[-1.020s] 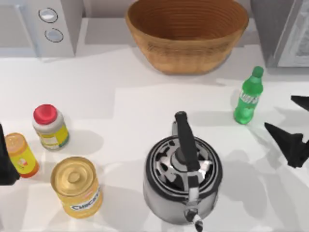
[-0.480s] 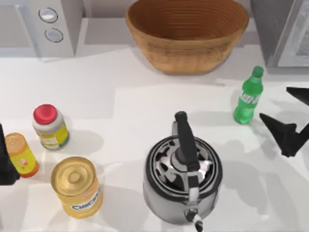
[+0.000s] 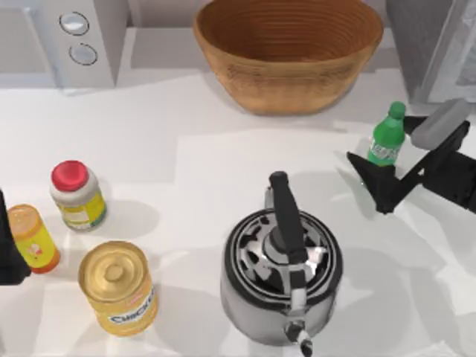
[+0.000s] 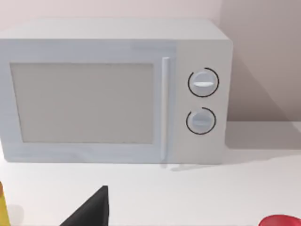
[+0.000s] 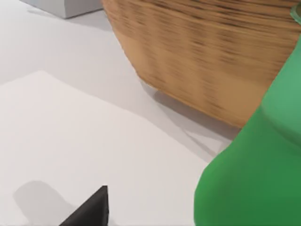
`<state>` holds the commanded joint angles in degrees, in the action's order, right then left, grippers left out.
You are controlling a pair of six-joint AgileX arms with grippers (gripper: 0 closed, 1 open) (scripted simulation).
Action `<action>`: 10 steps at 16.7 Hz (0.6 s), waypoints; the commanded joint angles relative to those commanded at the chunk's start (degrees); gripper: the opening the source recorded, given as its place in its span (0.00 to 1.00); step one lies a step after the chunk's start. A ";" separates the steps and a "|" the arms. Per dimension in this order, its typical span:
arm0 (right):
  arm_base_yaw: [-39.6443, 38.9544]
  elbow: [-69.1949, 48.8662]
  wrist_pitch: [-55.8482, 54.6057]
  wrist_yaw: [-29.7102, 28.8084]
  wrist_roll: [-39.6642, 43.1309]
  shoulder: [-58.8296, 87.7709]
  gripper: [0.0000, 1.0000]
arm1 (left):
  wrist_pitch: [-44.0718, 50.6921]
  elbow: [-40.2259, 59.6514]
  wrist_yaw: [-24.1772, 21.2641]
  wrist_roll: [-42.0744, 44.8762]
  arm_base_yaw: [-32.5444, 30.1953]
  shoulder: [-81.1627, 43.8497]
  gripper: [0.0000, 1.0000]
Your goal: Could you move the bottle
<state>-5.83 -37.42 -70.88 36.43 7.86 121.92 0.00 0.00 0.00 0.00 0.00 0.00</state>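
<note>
Bottle (image 3: pixel 386 141): slim green plastic, green cap, green-white label, upright at the right side of the top view, just below and right of the basket (image 3: pixel 288 52). In the right wrist view the bottle (image 5: pixel 254 169) was a smooth, glossy green curve close to the camera.

Basket: wide oval bowl of brown woven ribbing at the upper centre; its ribbed wall (image 5: pixel 202 56) stood behind the bottle in the right wrist view.

Kettle (image 3: pixel 281 268): round polished metal with a black handle across the top and a spout toward the lower edge, lower centre of the frame.

Left side of the top view: a white jar (image 3: pixel 77 195) with a red cap, a small orange bottle (image 3: pixel 33 238), and a yellow can (image 3: pixel 119 286) with a ringed lid.

Microwave (image 3: pixel 59 37): pale grey box with two round dials, upper left; in the left wrist view its door, vertical handle and dials (image 4: pixel 203 101) faced the camera.

Table (image 3: pixel 186 149): smooth, matte white.

Right gripper (image 3: pixel 398 160): black fingers spread wide, one at the lower left of the bottle, the other behind it to the right. The bottle stood between them; contact could not be made out.

Left gripper (image 3: pixel 9 253): parked at the left edge, beside the orange bottle. Finger spread could not be judged.
</note>
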 joint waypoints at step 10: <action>-0.88 -0.75 -0.12 -0.81 -0.26 0.93 0.62 | 0.00 0.00 0.00 0.00 0.00 0.00 1.00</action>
<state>-6.71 -38.17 -70.99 35.61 7.60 122.85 0.00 0.00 0.00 0.00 0.00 0.00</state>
